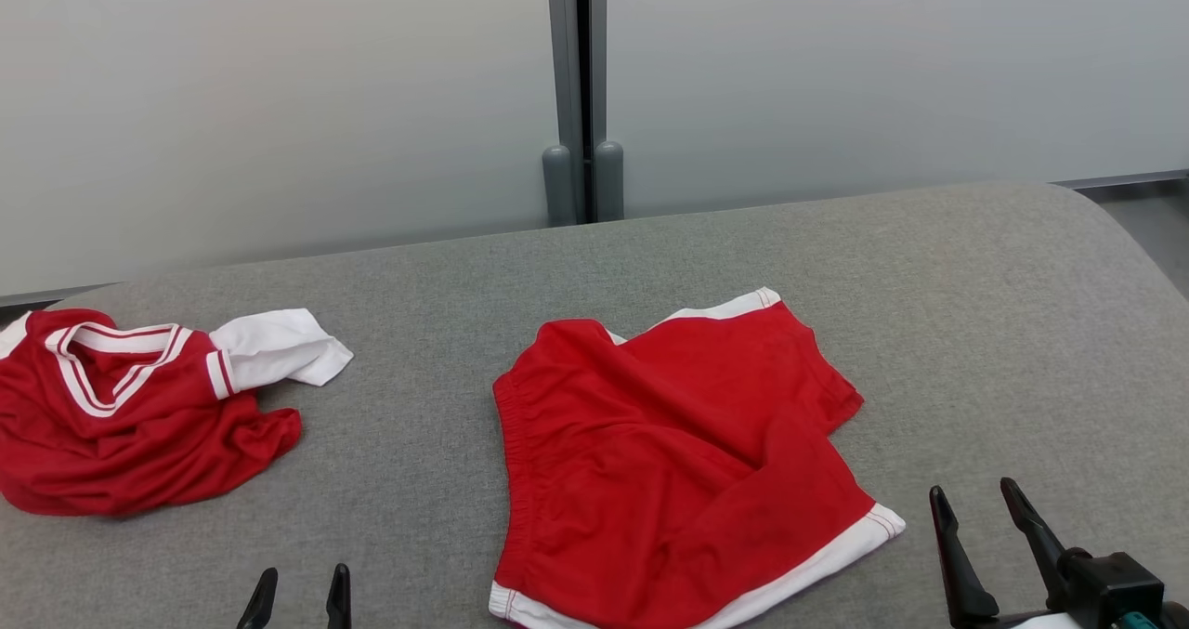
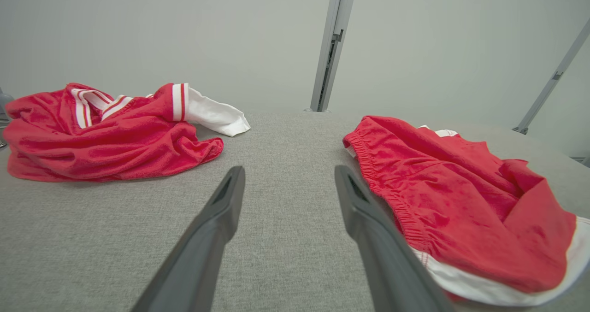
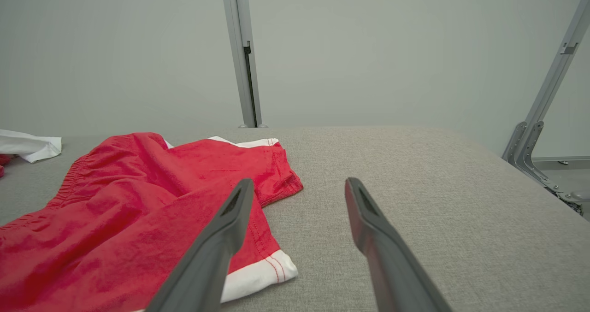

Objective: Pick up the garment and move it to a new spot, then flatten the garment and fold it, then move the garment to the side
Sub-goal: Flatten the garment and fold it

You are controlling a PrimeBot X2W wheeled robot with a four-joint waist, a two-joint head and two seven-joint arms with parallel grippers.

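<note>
Both claws are spread wide and holding nothing. The left gripper [image 1: 302,581] pokes up at the near edge, and the right gripper [image 1: 973,491] is just beside the hem corner of the rumpled red cotton shorts with white trim [image 1: 678,462], which lie mid-table between them. Grey woven fabric tabletop [image 1: 975,313], crumpled red-and-white jersey [image 1: 121,415] far left, pale grey wall panels [image 1: 279,99] and a metal post [image 1: 581,72] behind.
</note>
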